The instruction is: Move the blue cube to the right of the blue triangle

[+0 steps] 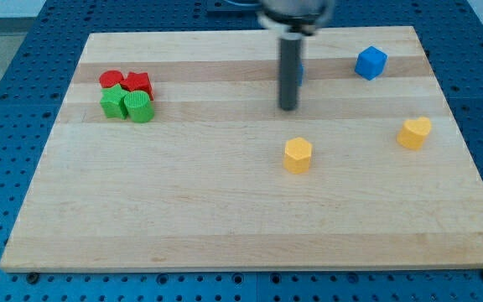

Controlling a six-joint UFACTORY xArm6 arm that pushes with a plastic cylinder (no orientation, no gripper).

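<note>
— Where does my tip (288,107) stand, and does it hold anything?

— Your tip is the lower end of a straight dark rod, so it has no jaws to open or close and it holds nothing. It rests on the pale wooden board (183,210), a little above the board's centre, touching no block.

— And the blue cube (371,63)?

— It lies near the board's top edge, to the view's right of your tip and slightly higher, well apart from it.

— The blue triangle?

— A sliver of blue block (300,74) shows at the rod's right edge, mostly hidden behind it; I cannot tell its shape.

— Count the rest.

— Two yellow blocks: one (298,155) just below your tip, one (414,132) near the right edge. Two red blocks (126,81) and two green blocks (127,106) sit clustered, touching, at the upper left, reds above greens. No containers show; everything lies directly on the board.
</note>
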